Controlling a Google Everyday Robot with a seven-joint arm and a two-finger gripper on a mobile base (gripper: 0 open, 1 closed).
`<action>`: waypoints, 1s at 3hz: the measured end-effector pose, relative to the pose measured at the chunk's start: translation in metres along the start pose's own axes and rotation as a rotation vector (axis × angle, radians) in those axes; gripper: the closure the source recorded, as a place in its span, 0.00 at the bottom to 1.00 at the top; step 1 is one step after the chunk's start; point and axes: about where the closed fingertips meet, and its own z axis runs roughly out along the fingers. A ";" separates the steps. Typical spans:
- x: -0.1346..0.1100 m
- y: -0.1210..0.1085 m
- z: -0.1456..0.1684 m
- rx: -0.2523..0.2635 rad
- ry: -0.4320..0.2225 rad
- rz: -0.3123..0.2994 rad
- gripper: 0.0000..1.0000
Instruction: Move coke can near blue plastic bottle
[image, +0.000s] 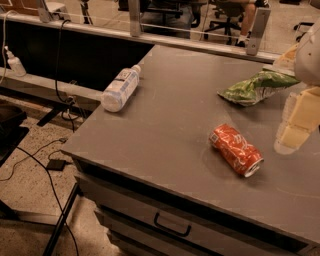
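The coke can (236, 149) lies on its side on the grey table (165, 125), right of the middle, its silver top toward the front right. The blue plastic bottle (120, 89) lies on its side near the table's left edge, white cap pointing to the back. My gripper (295, 131) hangs at the right edge of the view, just right of the can and above the table, apart from it.
A green snack bag (257, 86) lies at the back right of the table. A drawer with a handle (172, 225) sits under the front edge. A small white spray bottle (15, 62) stands on a ledge far left. Cables run across the floor at left.
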 end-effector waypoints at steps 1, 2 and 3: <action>0.000 0.000 0.000 0.000 0.000 0.000 0.00; 0.001 -0.001 0.006 -0.017 0.004 0.037 0.00; -0.001 0.003 0.027 -0.037 0.034 0.119 0.00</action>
